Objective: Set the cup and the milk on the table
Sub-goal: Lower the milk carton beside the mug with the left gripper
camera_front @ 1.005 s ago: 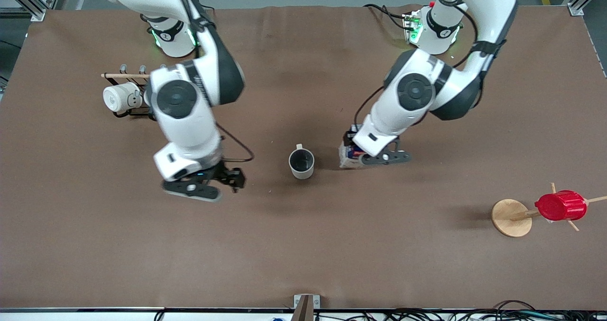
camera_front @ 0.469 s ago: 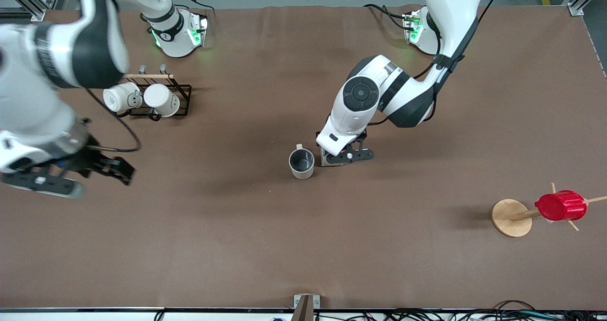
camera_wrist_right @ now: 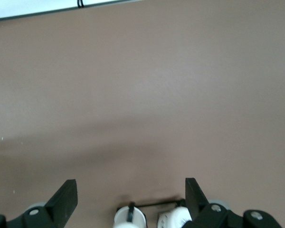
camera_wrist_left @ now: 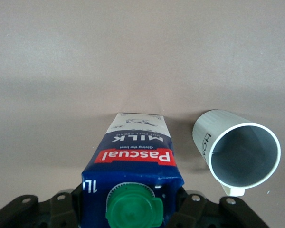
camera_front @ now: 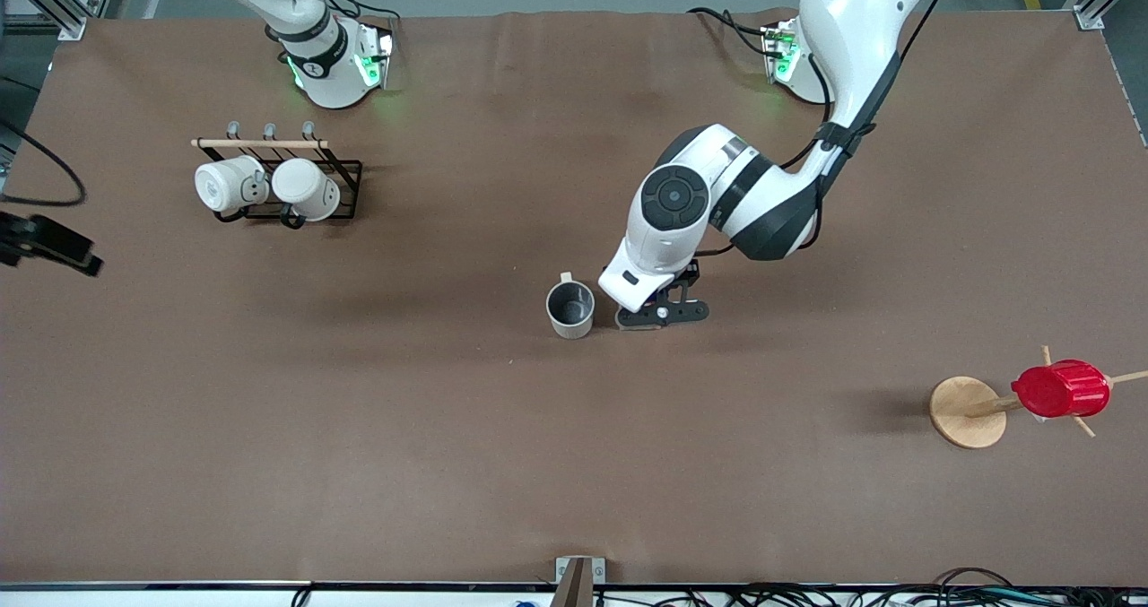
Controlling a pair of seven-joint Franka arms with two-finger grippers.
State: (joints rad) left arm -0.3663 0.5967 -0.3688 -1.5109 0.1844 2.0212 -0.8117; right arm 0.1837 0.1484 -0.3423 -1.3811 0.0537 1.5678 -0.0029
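In the front view the milk is hidden under the left tool (camera_front: 661, 313) beside the cup (camera_front: 570, 309) on the surface (camera_front: 574, 463), while in the left wrist view the milk (camera_wrist_left: 133, 166) is seen clamped, and in the right wrist view the right tool (camera_wrist_right: 130, 197) is spread wide, empty.

Even overhead light, soft shadows

We hold our left pincer (camera_front: 662, 313) low and clamped on the milk, while our right pincer (camera_wrist_right: 131, 197) hangs spread wide.
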